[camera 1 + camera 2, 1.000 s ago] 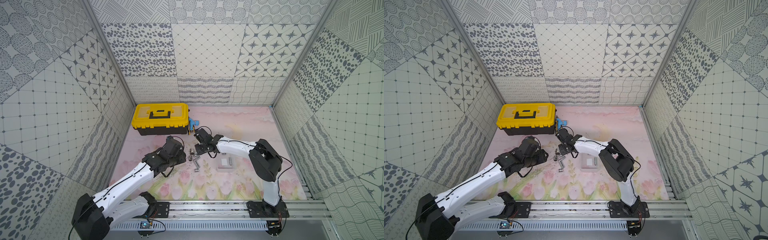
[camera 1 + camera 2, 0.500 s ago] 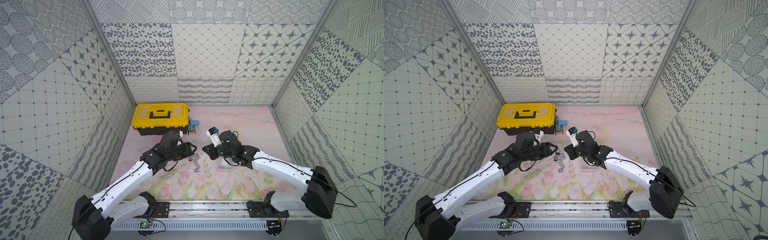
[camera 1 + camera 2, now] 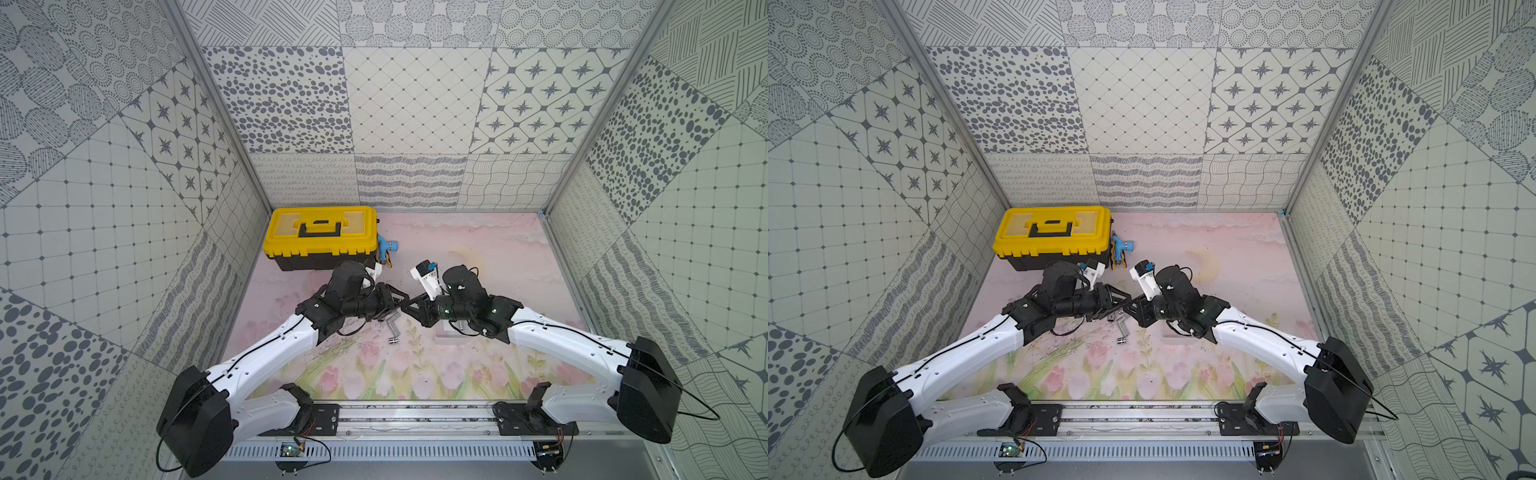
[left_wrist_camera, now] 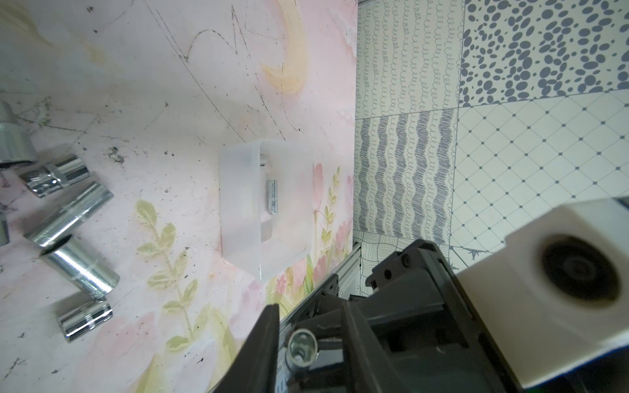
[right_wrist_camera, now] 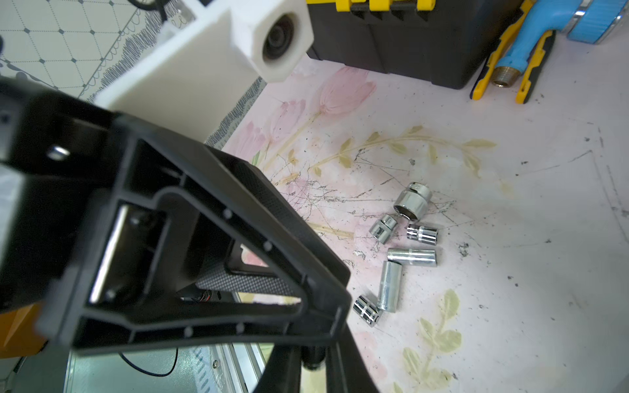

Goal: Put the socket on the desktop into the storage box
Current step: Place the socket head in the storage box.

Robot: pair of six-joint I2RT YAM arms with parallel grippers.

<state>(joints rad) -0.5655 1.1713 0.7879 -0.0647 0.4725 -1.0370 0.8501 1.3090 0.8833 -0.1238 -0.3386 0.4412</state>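
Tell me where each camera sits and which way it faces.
Top views: overhead, looking down on the table; both arms whole, left gripper tip-to-tip with right gripper.
Left wrist: on the left arm, facing the storage box and loose sockets; own jaws flank the held socket.
Right wrist: on the right arm, facing the toolbox; left gripper close.
Shared: both wrist views see loose sockets.

The left pincer (image 3: pixel 397 304) has narrowed, seemingly around the socket (image 4: pixel 302 346) in the right pincer (image 3: pixel 411 309).
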